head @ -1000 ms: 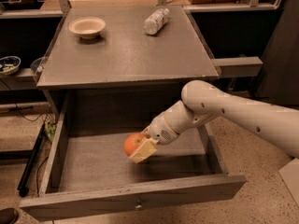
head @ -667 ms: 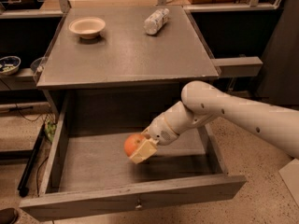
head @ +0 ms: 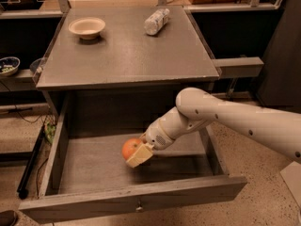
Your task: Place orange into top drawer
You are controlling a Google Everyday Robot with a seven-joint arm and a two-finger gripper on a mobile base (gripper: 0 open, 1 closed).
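Observation:
The top drawer (head: 131,197) is pulled wide open below the grey tabletop, its front panel and small knob at the bottom of the camera view. The orange (head: 130,148) is round and orange-red and sits inside the drawer space, held in my gripper (head: 136,153). The gripper reaches in from the right on the white arm, and its cream fingers (head: 139,155) are closed around the fruit's lower right side. The orange hangs just above the drawer floor, near the middle.
A cream bowl (head: 87,27) stands at the back left of the tabletop (head: 127,55). A plastic bottle (head: 156,21) lies on its side at the back right. A side shelf (head: 237,66) juts out at the right. A small bowl (head: 8,65) sits at far left.

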